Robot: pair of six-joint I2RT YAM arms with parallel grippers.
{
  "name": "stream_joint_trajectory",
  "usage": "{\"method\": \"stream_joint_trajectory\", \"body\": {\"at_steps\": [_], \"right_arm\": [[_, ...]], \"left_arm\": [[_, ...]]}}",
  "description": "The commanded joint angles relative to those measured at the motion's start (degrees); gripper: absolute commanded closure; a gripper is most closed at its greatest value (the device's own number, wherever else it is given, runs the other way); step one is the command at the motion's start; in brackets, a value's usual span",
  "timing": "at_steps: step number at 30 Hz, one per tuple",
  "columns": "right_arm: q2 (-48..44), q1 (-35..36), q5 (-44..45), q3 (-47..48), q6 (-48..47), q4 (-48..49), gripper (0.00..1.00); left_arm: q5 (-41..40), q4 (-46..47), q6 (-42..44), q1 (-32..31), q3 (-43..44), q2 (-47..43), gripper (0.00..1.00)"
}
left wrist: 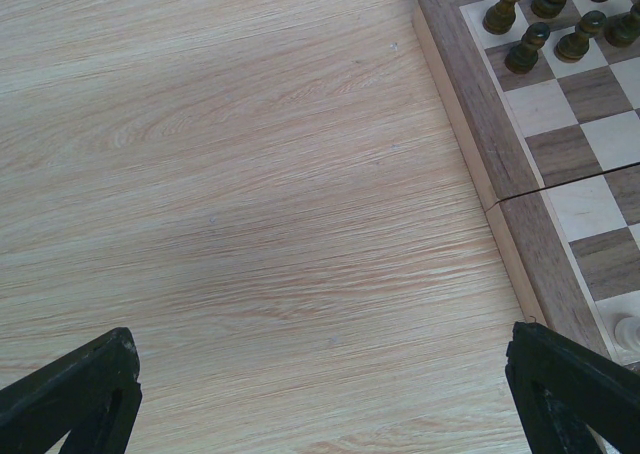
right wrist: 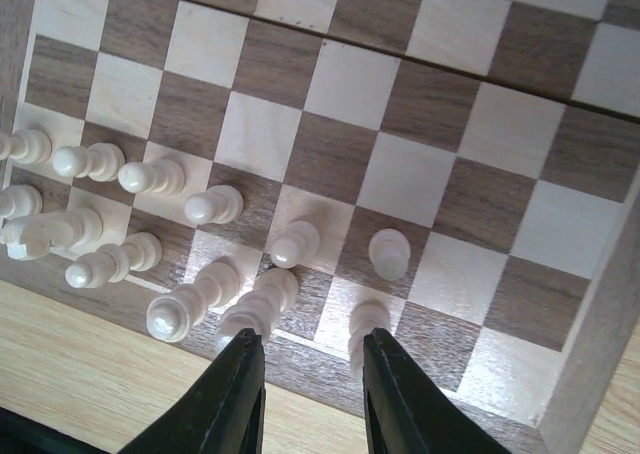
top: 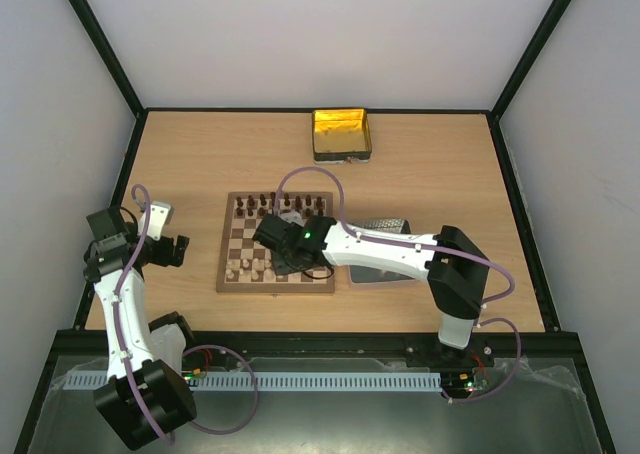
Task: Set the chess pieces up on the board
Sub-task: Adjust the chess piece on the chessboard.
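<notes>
The board (top: 246,242) lies mid-table. Dark chess pieces (top: 262,206) stand along its far rows, also seen as dark pieces (left wrist: 530,44) in the left wrist view. Cream pieces (top: 250,269) partly fill the near rows. My right gripper (top: 272,236) hovers over the board's near side. In the right wrist view the right gripper (right wrist: 310,349) is open, nothing clamped between its fingers. A cream piece (right wrist: 365,324) stands on the edge row beside the right finger (right wrist: 400,394). More cream pieces (right wrist: 150,174) stand to its left. My left gripper (left wrist: 320,334) is wide open over bare table, left of the board (left wrist: 500,174).
A yellow-gold tin (top: 342,134) sits at the table's far edge. A grey metal tray (top: 385,226) lies right of the board, partly under the right arm. Black frame rails and white walls enclose the table.
</notes>
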Motion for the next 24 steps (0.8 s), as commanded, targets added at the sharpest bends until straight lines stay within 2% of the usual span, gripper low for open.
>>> {"method": "stream_joint_trajectory", "body": {"at_steps": [1,24], "right_arm": [[1.94,1.21,-0.95,2.3,-0.24,0.15,0.73],[5.48,1.44,-2.0,4.53,-1.01,0.74,0.73]], "left_arm": [[0.82,-0.33,0.23,-0.16,-0.61,0.09,0.01],[0.89,-0.32,0.35,-0.15,-0.61,0.12,0.01]]}}
